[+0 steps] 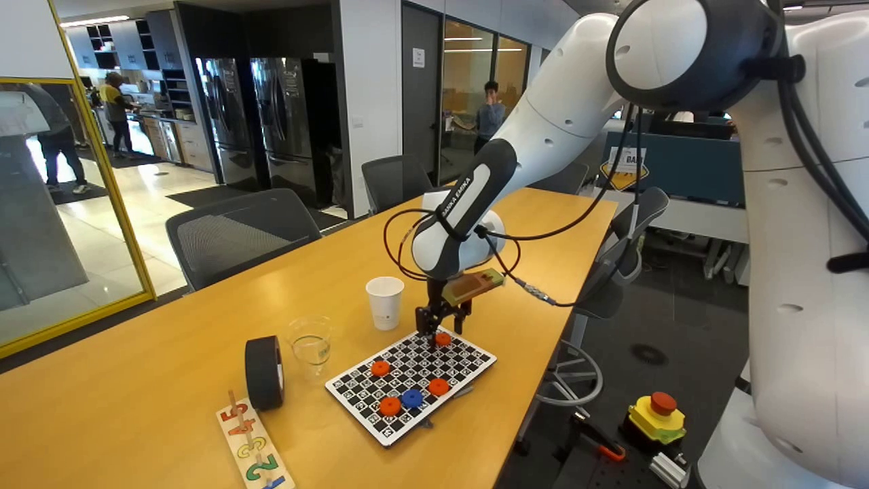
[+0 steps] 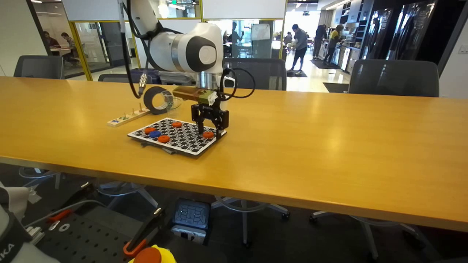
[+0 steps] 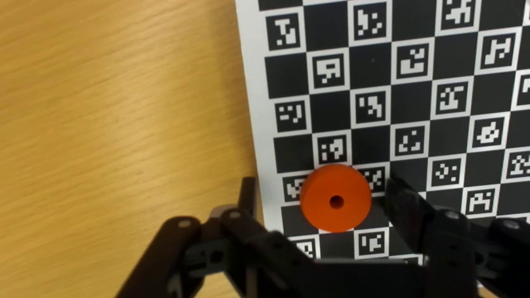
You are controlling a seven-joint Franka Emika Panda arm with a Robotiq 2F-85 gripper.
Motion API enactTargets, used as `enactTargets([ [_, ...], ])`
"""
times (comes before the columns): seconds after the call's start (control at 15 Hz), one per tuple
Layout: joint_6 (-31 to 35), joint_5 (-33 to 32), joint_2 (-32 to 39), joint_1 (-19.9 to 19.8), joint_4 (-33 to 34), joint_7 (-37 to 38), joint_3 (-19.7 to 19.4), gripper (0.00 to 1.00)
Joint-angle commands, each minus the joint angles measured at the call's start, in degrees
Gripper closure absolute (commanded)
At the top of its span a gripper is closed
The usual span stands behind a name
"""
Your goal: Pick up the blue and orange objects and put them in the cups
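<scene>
Bench (image 1: 170, 380): wood-grained, under the checkered board (image 1: 410, 363).
Pincer (image 3: 321, 185): spread, either side of an orange disc (image 3: 336, 217).
Board edge (image 3: 266, 165): clear it, centre, then squeeze gently.

Black roll (image 1: 261, 373) beside number board (image 1: 266, 445)

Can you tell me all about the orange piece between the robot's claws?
The orange piece is a smooth, round disc with a small dark hole near its middle; it looks like painted wood or plastic. It lies flat on the checkered board, close to the board's edge. The open gripper straddles it; the wrist view shows gaps on both sides, so only the board appears to touch it.
</scene>
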Motion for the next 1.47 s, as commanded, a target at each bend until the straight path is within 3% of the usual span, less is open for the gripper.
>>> enactTargets([
  [0.0,1.2,1.3,1.2,-0.5,1.5,-1.9,0.3,0.49],
  [0.27,1.2,1.1,0.9,-0.5,1.9,-1.9,0.2,0.8],
  [0.8,0.1,-1.3,-3.6,1.1,2.1,-0.2,-0.5,0.78],
  [1.4,-1.3,-4.8,-8.7,3.2,8.0,-0.7,0.2,0.78],
])
